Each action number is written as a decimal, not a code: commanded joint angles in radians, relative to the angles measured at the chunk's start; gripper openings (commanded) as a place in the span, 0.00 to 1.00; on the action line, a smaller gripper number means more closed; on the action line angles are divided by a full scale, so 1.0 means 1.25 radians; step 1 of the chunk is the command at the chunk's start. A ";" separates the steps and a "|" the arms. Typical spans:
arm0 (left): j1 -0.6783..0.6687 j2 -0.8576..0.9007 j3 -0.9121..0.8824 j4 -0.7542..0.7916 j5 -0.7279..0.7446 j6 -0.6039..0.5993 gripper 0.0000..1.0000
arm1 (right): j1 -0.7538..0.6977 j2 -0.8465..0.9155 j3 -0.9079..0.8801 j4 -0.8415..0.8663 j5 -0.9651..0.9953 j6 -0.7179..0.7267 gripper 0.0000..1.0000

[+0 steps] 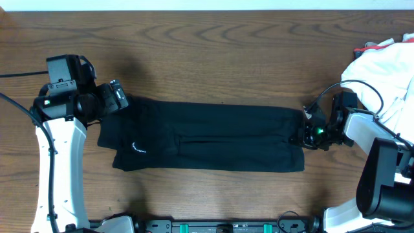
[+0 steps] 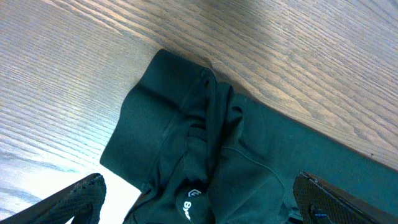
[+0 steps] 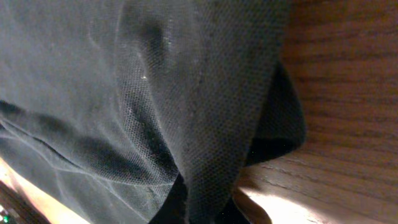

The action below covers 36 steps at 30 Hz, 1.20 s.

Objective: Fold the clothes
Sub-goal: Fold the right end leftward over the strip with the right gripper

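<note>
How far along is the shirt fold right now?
Done: the black shirt lies as a long narrow strip, sides apparently folded in. In hand: the right claw is shut on the end nearest it; the left claw hangs open over the opposite end. Left: folding the strip crosswise.

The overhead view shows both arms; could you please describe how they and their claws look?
Both arms have white links with black joint housings. The left arm trails a black cable; the right arm carries a looped black cable and a small green light. The left claw and right claw are black.
</note>
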 commanded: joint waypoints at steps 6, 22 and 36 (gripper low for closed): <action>0.000 -0.007 0.009 -0.002 -0.007 0.001 0.98 | -0.047 -0.063 0.050 -0.013 0.161 0.041 0.01; 0.001 -0.007 0.009 -0.002 -0.007 0.001 0.98 | -0.144 -0.108 0.104 -0.053 0.219 0.049 0.01; 0.000 -0.007 0.009 -0.002 -0.007 0.001 0.98 | -0.144 -0.108 0.104 -0.090 0.205 0.062 0.01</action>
